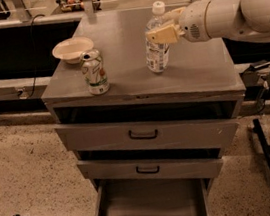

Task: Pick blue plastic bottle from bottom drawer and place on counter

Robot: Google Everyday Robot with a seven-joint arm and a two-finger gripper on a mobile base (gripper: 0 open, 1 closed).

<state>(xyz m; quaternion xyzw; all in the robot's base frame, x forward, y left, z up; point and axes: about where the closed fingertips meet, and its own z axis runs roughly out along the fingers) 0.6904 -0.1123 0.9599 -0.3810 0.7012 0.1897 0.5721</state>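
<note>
Fingers (pixel 165 33) open around the blue plastic bottle (pixel 157 57) standing on the counter (pixel 125 50).

On the counter (pixel 205 71) we see three things standing in the way: a white bowl (pixel 71 49) at the left rear edge, a green-and-white can (pixel 94 71) just in front of it, and the blue plastic bottle (pixel 156 56) near the middle. The gripper (pixel 165 32) is opening about the bottle's shoulder, and the white arm (pixel 232 12) reaches in from the right. We find bare surface between can and bottle, along the front edge and at the right front corner. Below, the bottom drawer (pixel 149 206) stands pulled out, its floor bare, overhung by the middle drawer (pixel 149 166).
</note>
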